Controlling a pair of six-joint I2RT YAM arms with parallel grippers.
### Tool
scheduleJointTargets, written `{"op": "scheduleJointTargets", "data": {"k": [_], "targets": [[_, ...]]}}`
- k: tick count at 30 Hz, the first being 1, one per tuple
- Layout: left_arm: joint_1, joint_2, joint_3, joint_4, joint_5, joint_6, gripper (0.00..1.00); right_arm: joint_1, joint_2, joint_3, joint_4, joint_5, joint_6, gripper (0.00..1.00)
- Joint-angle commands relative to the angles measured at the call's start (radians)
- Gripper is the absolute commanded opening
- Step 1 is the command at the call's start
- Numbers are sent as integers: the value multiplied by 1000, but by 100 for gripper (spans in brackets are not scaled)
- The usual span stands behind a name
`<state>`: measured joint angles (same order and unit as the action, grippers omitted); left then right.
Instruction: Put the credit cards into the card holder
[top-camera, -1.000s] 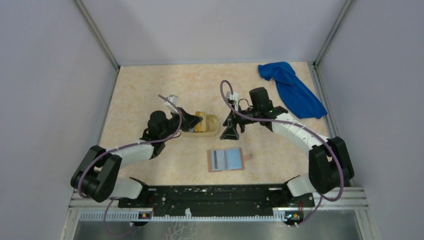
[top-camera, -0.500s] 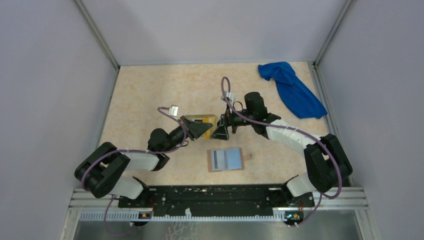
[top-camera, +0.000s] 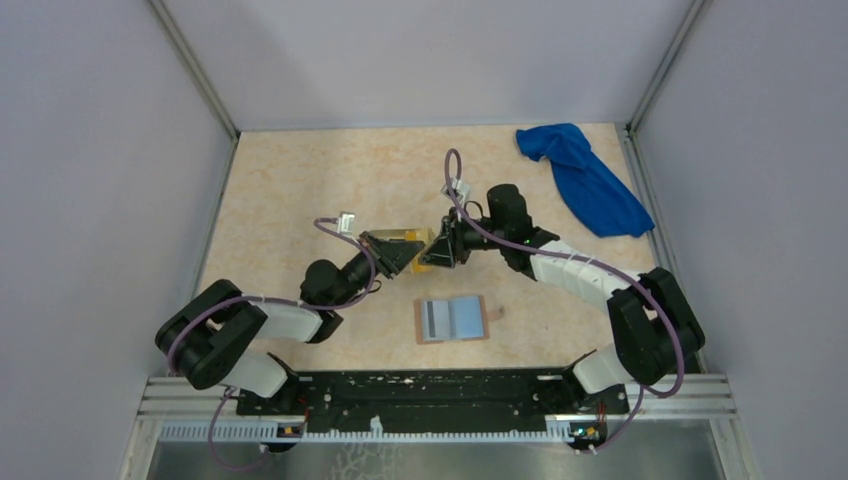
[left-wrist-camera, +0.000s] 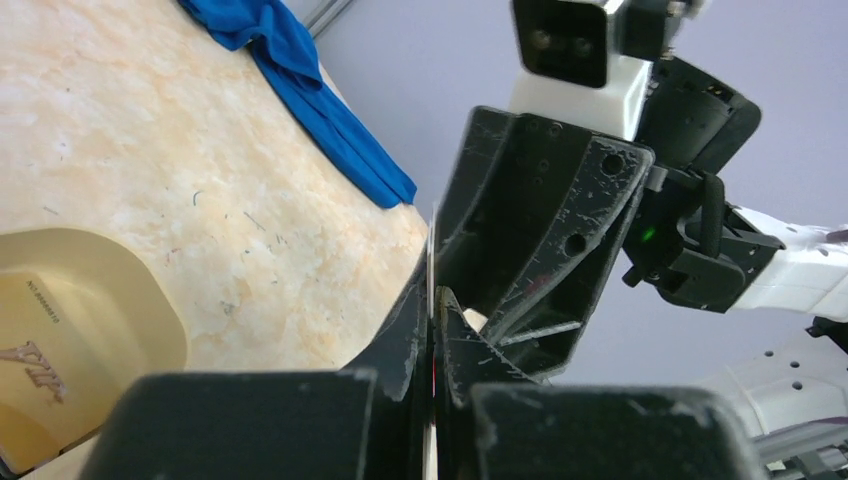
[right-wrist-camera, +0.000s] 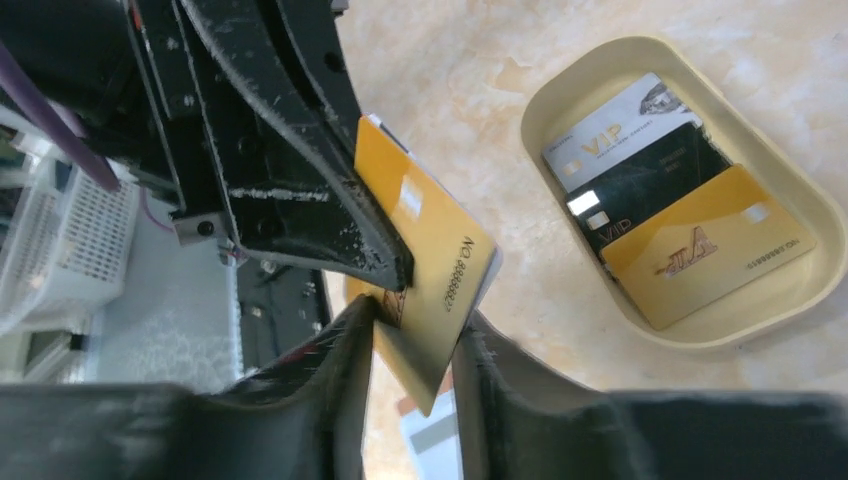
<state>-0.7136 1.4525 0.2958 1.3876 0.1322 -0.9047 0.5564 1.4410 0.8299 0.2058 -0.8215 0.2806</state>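
Note:
A yellow credit card (right-wrist-camera: 430, 260) hangs in the air between both grippers. My left gripper (left-wrist-camera: 433, 300) is shut on its faces; in its own wrist view the card (left-wrist-camera: 433, 245) shows edge-on. My right gripper (right-wrist-camera: 415, 340) has its fingers still closing on the card's two flat sides. In the top view the two grippers, left (top-camera: 408, 255) and right (top-camera: 437, 250), meet tip to tip above the table. The card holder (top-camera: 457, 319) lies open in front of them, grey-blue slots up. Three more credit cards, white (right-wrist-camera: 610, 135), black (right-wrist-camera: 650, 185) and yellow (right-wrist-camera: 700, 245), lie in the tray.
The pale yellow oval tray (right-wrist-camera: 560, 90) sits on the table just behind the grippers, mostly hidden in the top view (top-camera: 398, 236). A blue cloth (top-camera: 585, 180) lies at the back right corner. Grey walls close in the table on three sides.
My left gripper lifted the yellow card from the tray toward the right. My right gripper moved left to meet it and is closing its fingers on the card.

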Motion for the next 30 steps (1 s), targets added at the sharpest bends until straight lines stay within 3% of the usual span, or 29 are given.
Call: {"op": "scheduleJointTargets", "data": {"k": [1, 3, 6, 11, 13, 15, 20, 25, 28, 30], "targets": [[-9, 3, 12, 82, -5, -8, 0, 11, -23, 13, 29, 5, 3, 17], [-9, -3, 10, 80, 13, 3, 15, 9, -17, 25, 19, -34, -1, 3], [-10, -8, -3, 102, 51, 7, 33, -3, -14, 28, 38, -139, -1, 0], [23, 7, -36, 186, 170, -19, 40, -19, 0, 25, 109, -372, 0, 0], [39, 13, -38, 206, 219, -30, 39, -19, 8, 32, 98, -425, -23, 0], [54, 19, -33, 213, 260, -32, 32, -19, 16, 48, 49, -445, -58, 0], [70, 8, -29, 190, 304, -20, 0, -19, 28, 94, -117, -399, -176, 0], [67, -23, -18, 88, 255, -18, 0, -16, 2, 98, -175, -256, -218, 50], [25, -52, 6, -20, 152, 20, 0, 8, -34, 88, -180, -137, -228, 68], [3, -65, 12, -59, 92, 43, 0, 26, -47, 82, -171, -72, -225, 72]]}}
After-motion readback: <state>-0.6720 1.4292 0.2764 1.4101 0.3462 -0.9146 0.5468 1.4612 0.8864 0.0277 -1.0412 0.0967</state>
